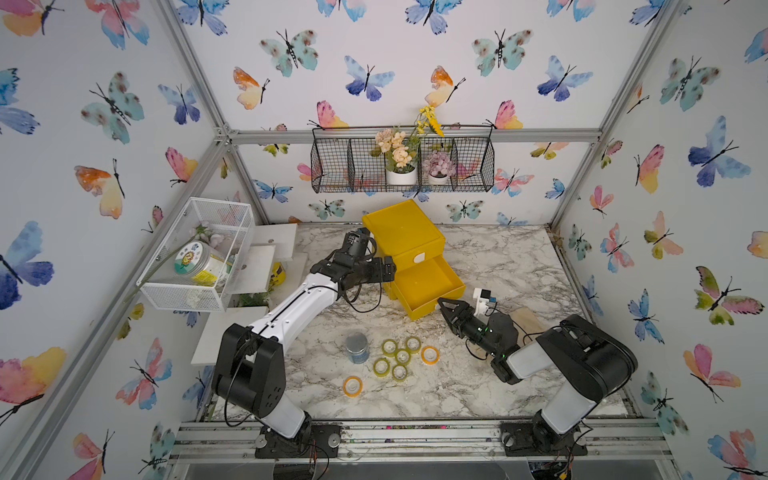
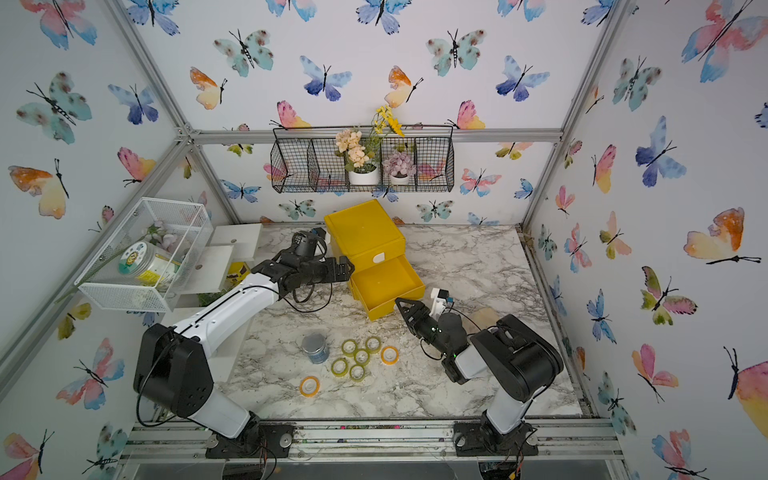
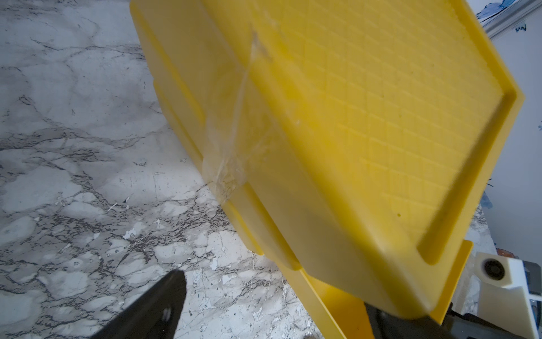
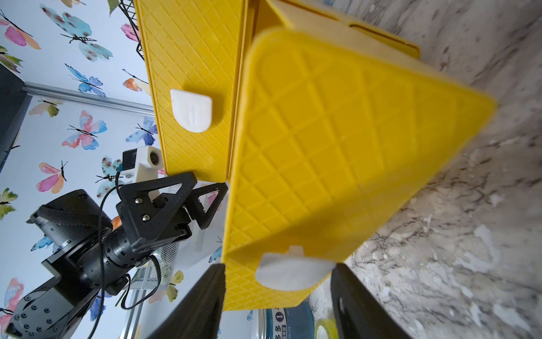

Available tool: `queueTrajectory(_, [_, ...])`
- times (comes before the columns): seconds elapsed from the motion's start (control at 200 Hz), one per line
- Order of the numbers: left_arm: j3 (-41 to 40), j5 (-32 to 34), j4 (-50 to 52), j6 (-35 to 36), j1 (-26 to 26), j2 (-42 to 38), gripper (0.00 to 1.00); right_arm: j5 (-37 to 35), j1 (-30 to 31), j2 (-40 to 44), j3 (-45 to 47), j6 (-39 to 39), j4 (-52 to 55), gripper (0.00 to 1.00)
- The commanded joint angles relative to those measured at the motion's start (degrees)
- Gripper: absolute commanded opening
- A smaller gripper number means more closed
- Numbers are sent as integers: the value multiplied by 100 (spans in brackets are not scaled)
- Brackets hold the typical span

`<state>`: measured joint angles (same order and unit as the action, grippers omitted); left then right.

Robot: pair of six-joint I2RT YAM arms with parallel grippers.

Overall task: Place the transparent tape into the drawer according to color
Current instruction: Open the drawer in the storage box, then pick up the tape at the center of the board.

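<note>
While drawer [image 1: 419, 284] open, R fingers [image 4: 205, 296] flank handle [image 4: 290, 273].

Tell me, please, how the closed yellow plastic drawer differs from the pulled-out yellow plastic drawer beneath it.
The closed yellow plastic drawer sits flush in the boxy yellow cabinet, inside hidden; the pulled-out yellow plastic drawer juts forward, its bare floor showing. The right gripper flanks the pulled-out drawer's white tab; the closed drawer's tab is untouched. Both have diamond-patterned fronts and white tabs.

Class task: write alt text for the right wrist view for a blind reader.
A pulled-out yellow drawer fills the view, its white tab handle between the spread fingers of the right gripper. The left gripper sits beside the cabinet.
</note>
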<state>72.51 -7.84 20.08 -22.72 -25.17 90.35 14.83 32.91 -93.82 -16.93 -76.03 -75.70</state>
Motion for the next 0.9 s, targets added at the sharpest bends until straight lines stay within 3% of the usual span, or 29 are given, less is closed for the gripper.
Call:
queueTrajectory(0.0, [59,-69,43,-59,34,-301,99,243,-32,509,-53,534,1122,63])
queueTrajectory(0.235, [-194,-127,-19,-223,30,-870,100,50,-39,2213,-514,2161,4731,64])
queueTrajectory(0.39, [-637,-342,-166,-405,23,-1367,100,-95,-36,2783,-946,3277,6629,63])
queueTrajectory(0.616, [-1548,-416,-169,-548,-53,-2424,100,-45,156,2324,-1396,4543,8325,62])
queueTrajectory(0.896, [-2141,-447,166,-672,-127,-3634,100,-1306,1611,1219,-2083,4953,9070,65])
